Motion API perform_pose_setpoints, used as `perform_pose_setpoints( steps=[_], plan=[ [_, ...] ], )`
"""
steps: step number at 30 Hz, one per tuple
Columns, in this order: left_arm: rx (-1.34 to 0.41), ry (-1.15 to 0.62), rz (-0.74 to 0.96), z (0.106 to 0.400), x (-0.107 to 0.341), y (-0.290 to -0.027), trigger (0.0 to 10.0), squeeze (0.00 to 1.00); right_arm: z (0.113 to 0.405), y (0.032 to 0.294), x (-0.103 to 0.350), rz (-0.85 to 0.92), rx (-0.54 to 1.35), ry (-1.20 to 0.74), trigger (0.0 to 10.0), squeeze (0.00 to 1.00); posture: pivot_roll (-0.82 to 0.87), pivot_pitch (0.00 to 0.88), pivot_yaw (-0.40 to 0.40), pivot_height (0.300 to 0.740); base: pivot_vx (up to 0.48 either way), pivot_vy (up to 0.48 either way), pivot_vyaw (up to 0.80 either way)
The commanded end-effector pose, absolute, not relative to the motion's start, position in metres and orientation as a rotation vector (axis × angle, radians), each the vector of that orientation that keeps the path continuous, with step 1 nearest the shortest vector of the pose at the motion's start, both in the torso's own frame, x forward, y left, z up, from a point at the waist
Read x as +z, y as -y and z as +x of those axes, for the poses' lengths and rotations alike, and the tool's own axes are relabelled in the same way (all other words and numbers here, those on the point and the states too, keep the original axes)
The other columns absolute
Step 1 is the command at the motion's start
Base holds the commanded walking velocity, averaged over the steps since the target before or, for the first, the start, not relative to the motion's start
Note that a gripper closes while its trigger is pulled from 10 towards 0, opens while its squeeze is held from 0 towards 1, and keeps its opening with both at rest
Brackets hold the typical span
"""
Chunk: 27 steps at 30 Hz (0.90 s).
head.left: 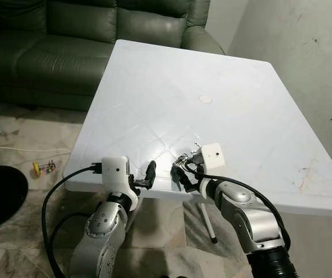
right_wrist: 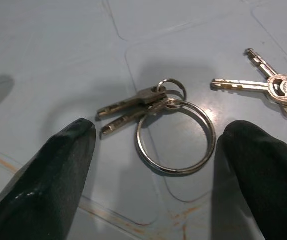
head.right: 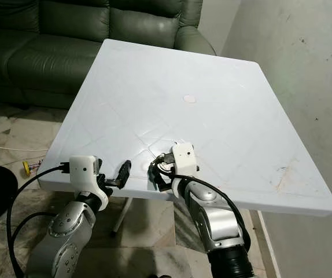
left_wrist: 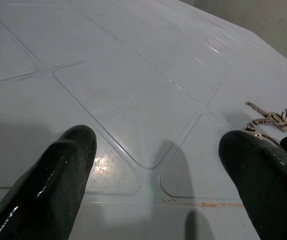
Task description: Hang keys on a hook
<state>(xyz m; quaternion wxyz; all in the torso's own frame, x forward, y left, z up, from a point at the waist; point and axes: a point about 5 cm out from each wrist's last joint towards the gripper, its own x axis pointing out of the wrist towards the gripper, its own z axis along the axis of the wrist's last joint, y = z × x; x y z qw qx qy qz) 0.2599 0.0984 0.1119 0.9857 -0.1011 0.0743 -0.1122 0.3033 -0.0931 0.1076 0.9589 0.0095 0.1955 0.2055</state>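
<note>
A bunch of silver metal keys on a large ring is seen lying flat on the white plastic table, near its front edge. The right gripper is held over the ring, fingers spread apart. The left gripper, likewise spread, is held beside it over the same edge.

2 silver arms, blk cables, blk fingers.
</note>
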Motion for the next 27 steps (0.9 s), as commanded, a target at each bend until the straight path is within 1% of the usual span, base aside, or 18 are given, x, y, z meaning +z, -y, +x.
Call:
perform_pose_setpoints(
  steps=[1,4,5,6,7,8,9,10,26,27],
  plan=[
    [-0.243,-0.142,-0.241,0.259,0.117,-0.087,10.0,0.0,0.304,0.098,0.105,0.015,0.39,-0.422,10.0,0.0,0.02,0.112,-0.168,0.74,0.0,0.0,0.0],
    [-0.24,-0.143,-0.243,0.259,0.117,-0.087,10.0,0.0,0.303,0.097,0.105,0.025,0.391,-0.427,10.0,0.0,0.02,0.115,-0.169,0.74,0.0,0.0,0.0],
    [-0.239,-0.142,-0.243,0.26,0.118,-0.087,10.0,0.0,0.302,0.096,0.106,0.038,0.401,-0.429,8.3,0.0,0.01,0.118,-0.17,0.74,0.0,0.0,0.0],
    [-0.238,-0.143,-0.243,0.26,0.118,-0.087,10.0,0.0,0.301,0.096,0.107,0.042,0.403,-0.426,7.5,0.0,0.01,0.119,-0.169,0.74,0.0,0.0,0.0],
    [-0.238,-0.143,-0.243,0.26,0.118,-0.087,10.0,0.0,0.301,0.096,0.108,0.044,0.405,-0.425,7.5,0.0,0.01,0.119,-0.169,0.74,0.0,0.0,0.0],
    [-0.237,-0.143,-0.245,0.26,0.118,-0.087,10.0,0.0,0.302,0.097,0.109,0.051,0.393,-0.416,1.6,0.0,0.01,0.12,-0.17,0.74,0.0,0.0,0.0],
    [-0.237,-0.143,-0.245,0.26,0.118,-0.087,10.0,0.0,0.302,0.097,0.109,0.051,0.393,-0.416,1.6,0.0,0.01,0.12,-0.17,0.74,0.0,0.0,0.0],
    [-0.237,-0.143,-0.247,0.26,0.118,-0.087,10.0,0.0,0.302,0.098,0.11,0.056,0.394,-0.413,0.0,0.0,0.01,0.12,-0.17,0.74,0.0,0.0,0.0],
    [-0.24,-0.14,-0.252,0.262,0.119,-0.087,10.0,0.0,0.302,0.102,0.114,0.088,0.388,-0.408,0.0,0.0,0.0,0.117,-0.165,0.74,0.0,0.0,0.0],
    [-0.241,-0.14,-0.251,0.262,0.119,-0.087,10.0,0.0,0.302,0.102,0.115,0.098,0.383,-0.405,1.3,0.0,0.0,0.11,-0.166,0.74,0.0,0.0,0.0]
  ],
)
